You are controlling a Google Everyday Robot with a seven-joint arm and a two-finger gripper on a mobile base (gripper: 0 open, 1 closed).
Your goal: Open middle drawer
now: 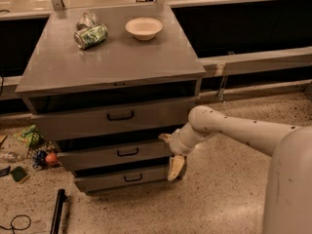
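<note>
**Floor, at 9 o'clock of the cabinet.** Loose litter: a green bag, an orange ball and a small green pad. A black rod lies at 7 o'clock.

**Cabinet.** Grey, flat top, three drawers stacked.

**Top, 11 o'clock.** A green can lies on its side. A crumpled silver wrapper touches it at its 12 o'clock.

**Top, 12 o'clock.** A white bowl stands upright just beside the can, at its 3 o'clock. Its inside shows plain and pale.

**Top drawer.** Tallest front, black centre handle, dark gap above. Contents hidden.

**Middle drawer.** It sits between the other two, with a medium front and a small black centre handle. A dark gap shows above the front. Contents hidden.

**Bottom drawer.** Narrowest front, black handle. Contents hidden.

**Gripper.** It is at 3 o'clock of the middle drawer, at the front's right end. The pincer is released. One finger points to 10 o'clock near the front's upper edge, and the other hangs toward 6 o'clock beside the bottom drawer. Contact with the front cannot be told.

**Arm.** White, entering from 4 o'clock.
</note>
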